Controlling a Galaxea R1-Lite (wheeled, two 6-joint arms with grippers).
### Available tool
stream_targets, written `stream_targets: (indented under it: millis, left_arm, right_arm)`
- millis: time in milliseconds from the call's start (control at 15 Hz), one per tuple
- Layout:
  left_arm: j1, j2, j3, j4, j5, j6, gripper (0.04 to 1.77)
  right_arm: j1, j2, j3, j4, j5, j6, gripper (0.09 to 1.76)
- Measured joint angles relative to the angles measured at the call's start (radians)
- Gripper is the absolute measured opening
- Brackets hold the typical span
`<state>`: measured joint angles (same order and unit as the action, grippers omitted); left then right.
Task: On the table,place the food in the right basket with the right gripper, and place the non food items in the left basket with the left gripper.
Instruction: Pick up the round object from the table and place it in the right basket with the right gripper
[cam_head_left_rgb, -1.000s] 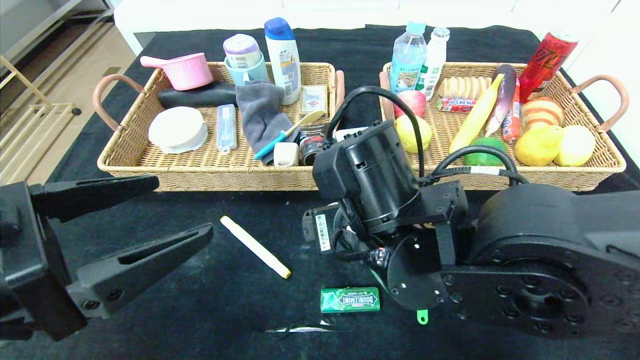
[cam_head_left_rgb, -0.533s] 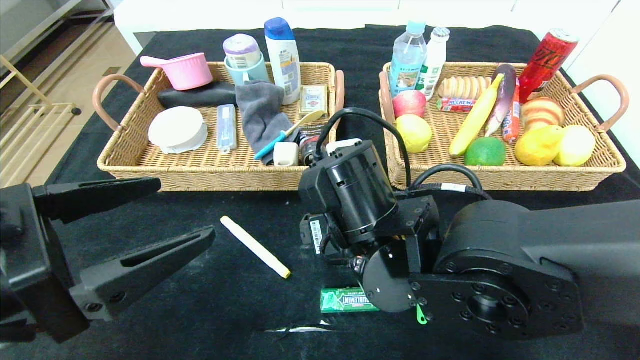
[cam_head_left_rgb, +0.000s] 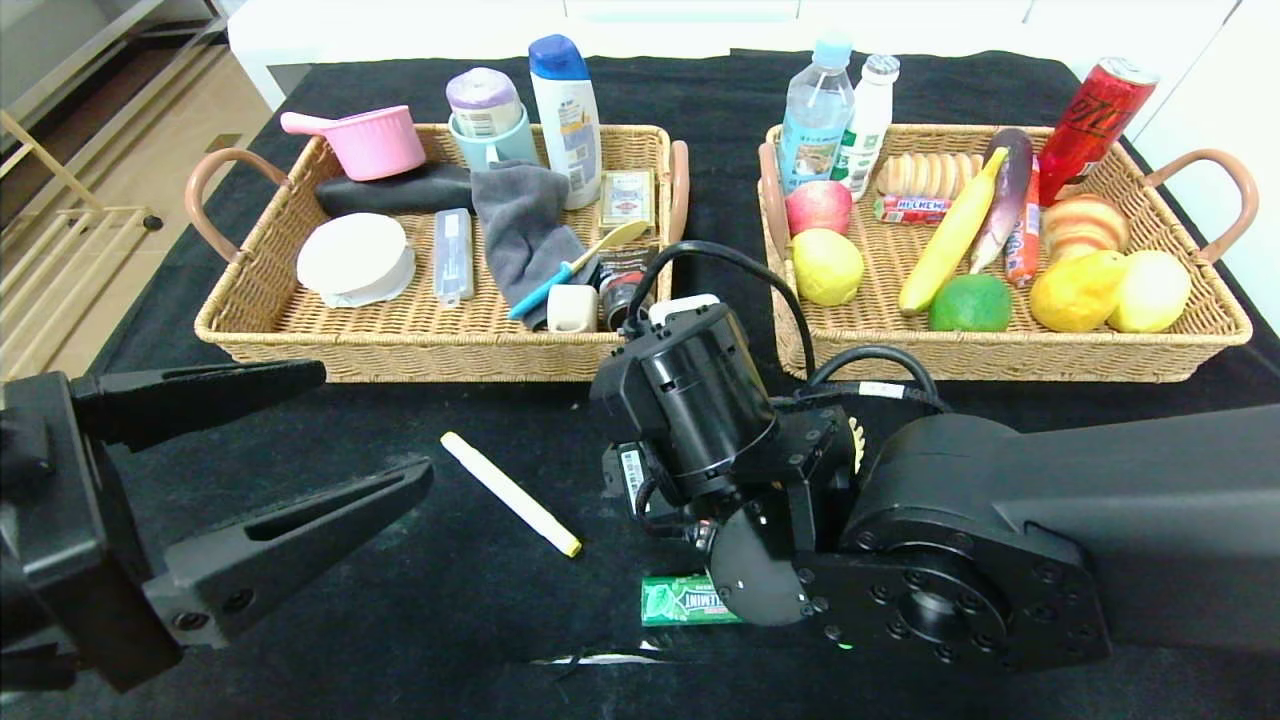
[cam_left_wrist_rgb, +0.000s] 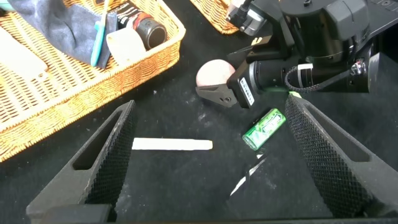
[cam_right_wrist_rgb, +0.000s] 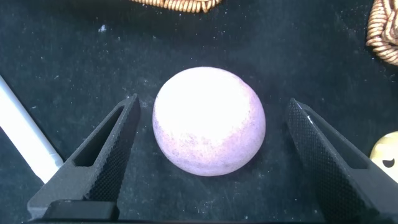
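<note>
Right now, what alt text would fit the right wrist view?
A round pinkish-white ball sits on the black table between the open fingers of the right end effector, untouched. A white stick lies beside it.

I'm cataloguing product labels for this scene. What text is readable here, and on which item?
"HI-CHEW": red candy stick in the right basket.
"...LEMINT": green gum pack on the table, its label partly hidden by the right arm.
Shampoo bottle, water bottle, red can, small box: print too small to read.
</note>
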<state>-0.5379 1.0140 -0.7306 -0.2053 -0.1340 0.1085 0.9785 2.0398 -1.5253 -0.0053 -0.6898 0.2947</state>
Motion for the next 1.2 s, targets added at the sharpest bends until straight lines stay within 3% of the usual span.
stream_targets:
  millis: [533, 800, 1000, 1067, 1133, 1200]
  left_arm:
    - [-0.002, 0.004, 0.001, 0.001, 0.0, 0.006, 1.72]
    - [-0.002, 0.004, 0.001, 0.001, 0.0, 0.006, 1.72]
    - [-0.002, 0.003, 0.001, 0.001, 0.0, 0.006, 1.72]
    - [-0.002, 0.003, 0.001, 0.001, 0.0, 0.006, 1.72]
    - [-0.002, 0.003, 0.001, 0.001, 0.0, 0.006, 1.72]
    - [-0.002, 0.003, 0.001, 0.001, 0.0, 0.006, 1.72]
  right_arm:
    - [-0.008, 0.009, -0.003, -0.021, 0.0, 0.0, 1.7]
    - [-0.01, 0.013, -0.003, -0.023, 0.001, -0.002, 1.08]
    - [-0.013, 0.013, -0.003, -0.023, 0.001, 0.0, 0.78]
    - [-0.014, 0.013, -0.003, -0.024, 0.0, 0.0, 0.56]
    - [-0.014, 0.013, -0.002, -0.026, 0.0, 0.0, 0.14]
    - [-0.014, 0.013, -0.001, -0.026, 0.0, 0.0, 0.16]
